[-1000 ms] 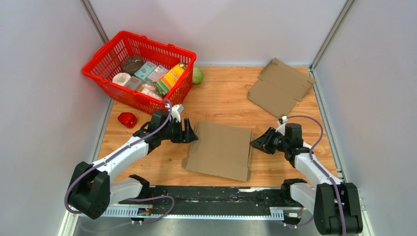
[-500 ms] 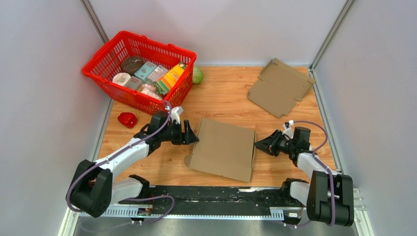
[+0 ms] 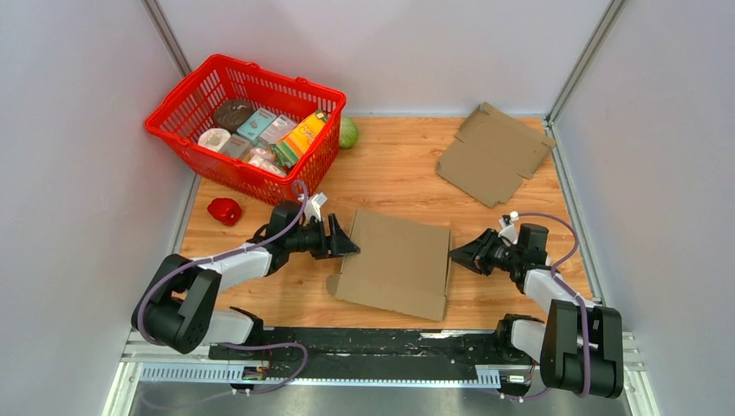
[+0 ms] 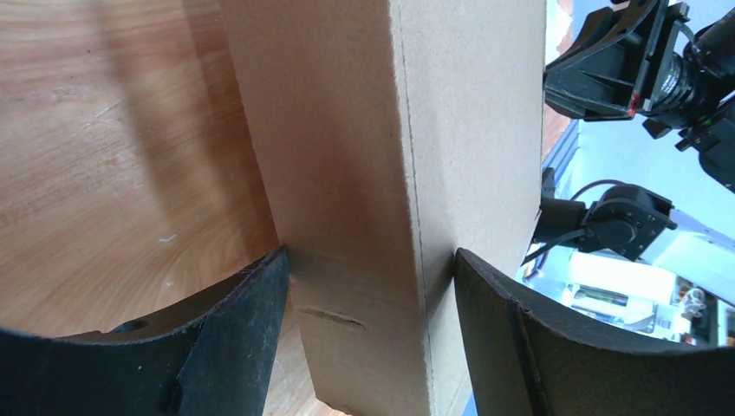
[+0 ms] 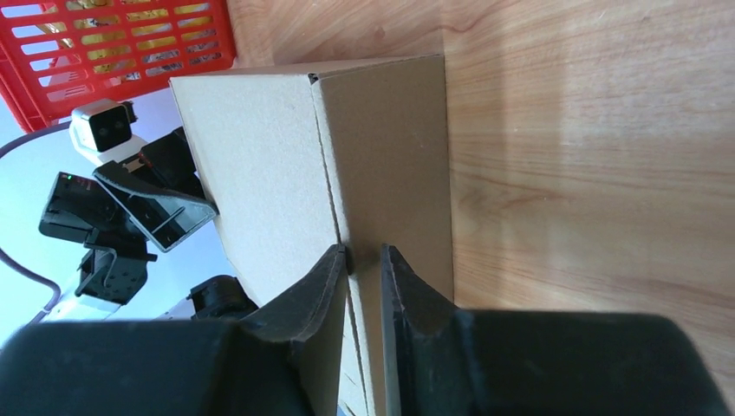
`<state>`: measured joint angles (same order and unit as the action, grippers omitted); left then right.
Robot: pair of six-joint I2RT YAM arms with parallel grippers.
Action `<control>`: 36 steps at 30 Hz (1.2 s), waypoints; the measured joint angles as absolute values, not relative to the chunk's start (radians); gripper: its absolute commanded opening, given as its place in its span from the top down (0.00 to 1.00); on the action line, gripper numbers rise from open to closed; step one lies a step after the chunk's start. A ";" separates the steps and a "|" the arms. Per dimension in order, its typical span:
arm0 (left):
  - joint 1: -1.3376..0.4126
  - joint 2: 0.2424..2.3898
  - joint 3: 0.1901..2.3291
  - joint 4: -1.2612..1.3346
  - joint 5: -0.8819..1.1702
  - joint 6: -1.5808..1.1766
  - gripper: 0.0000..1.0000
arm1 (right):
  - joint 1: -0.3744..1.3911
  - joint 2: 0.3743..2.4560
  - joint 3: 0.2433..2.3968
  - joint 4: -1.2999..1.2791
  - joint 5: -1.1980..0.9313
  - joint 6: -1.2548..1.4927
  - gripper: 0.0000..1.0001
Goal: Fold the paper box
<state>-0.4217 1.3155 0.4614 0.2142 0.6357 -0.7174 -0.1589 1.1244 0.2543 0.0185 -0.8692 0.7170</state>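
- The paper box [image 3: 394, 263] lies central on the surface [image 3: 390, 178]; open left pincer [image 3: 342, 238] straddles its left edge, right pincer [image 3: 458, 256] pinches its right edge
- Mid-fold, I reckon; next, one side wants turning up along its crease

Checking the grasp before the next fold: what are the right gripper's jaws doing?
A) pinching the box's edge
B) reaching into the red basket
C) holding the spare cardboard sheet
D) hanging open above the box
A: the right wrist view shows the jaws of the right gripper closed on a thin edge of the paper box.
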 measured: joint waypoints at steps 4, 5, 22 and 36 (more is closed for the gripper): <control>-0.410 1.363 0.422 0.347 0.673 -0.800 0.42 | -0.152 1.124 0.254 0.022 -0.865 0.714 0.70; -0.410 1.371 0.418 0.372 0.677 -0.818 0.45 | -0.146 1.124 0.254 0.026 -0.862 0.713 0.69; -0.415 1.267 0.398 0.430 0.727 -1.017 0.63 | 0.094 0.735 0.540 -0.492 -0.430 0.602 0.00; -0.365 1.153 0.572 -0.249 0.648 -0.981 0.82 | 1.480 0.919 0.926 -0.593 0.340 0.100 0.00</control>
